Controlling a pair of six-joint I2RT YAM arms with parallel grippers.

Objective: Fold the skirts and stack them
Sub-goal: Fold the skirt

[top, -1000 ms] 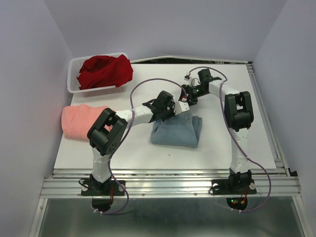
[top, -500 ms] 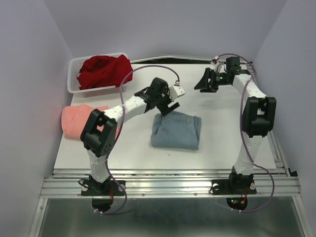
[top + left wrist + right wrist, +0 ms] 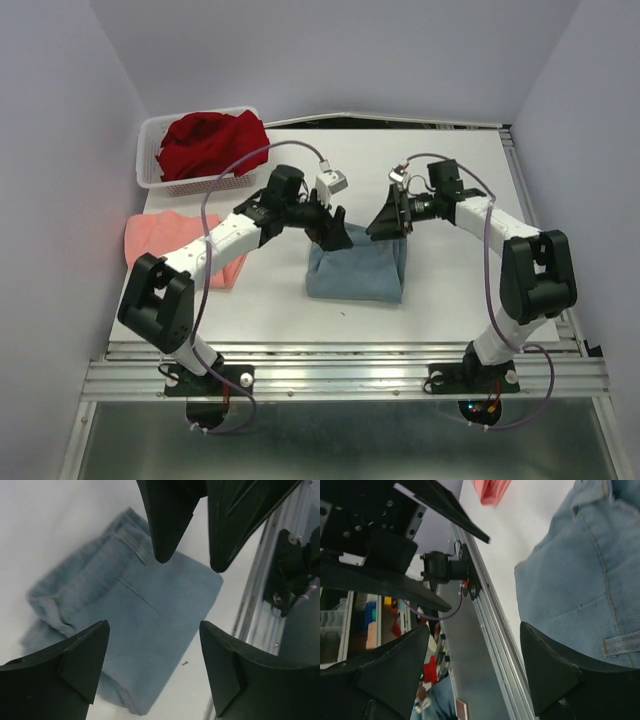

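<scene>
The dusty blue-grey skirt (image 3: pixel 355 270) lies folded at the middle of the table. My left gripper (image 3: pixel 332 232) hovers open over its far left corner, nothing between the fingers. My right gripper (image 3: pixel 382 224) stands open over its far right corner, also holding nothing. The left wrist view looks down on the blue-grey skirt (image 3: pixel 135 615) between my left gripper's (image 3: pixel 154 630) spread fingers, with the right gripper's fingertips (image 3: pixel 165 525) facing it. In the right wrist view the blue-grey skirt (image 3: pixel 580 580) fills the right side, beside my right gripper (image 3: pixel 475 630). The salmon-pink skirt (image 3: pixel 160 245) lies folded at the left edge. The dark red skirt (image 3: pixel 212 142) is bunched in the basket.
The white mesh basket (image 3: pixel 150 160) stands at the table's back left corner. The left arm reaches across the salmon-pink skirt's right end. A metal rail (image 3: pixel 350 350) runs along the table's near edge.
My left gripper opened off the blue-grey skirt, lifted away, then came back to its far left corner. The right arm swung off to the back right and returned to the far right corner.
</scene>
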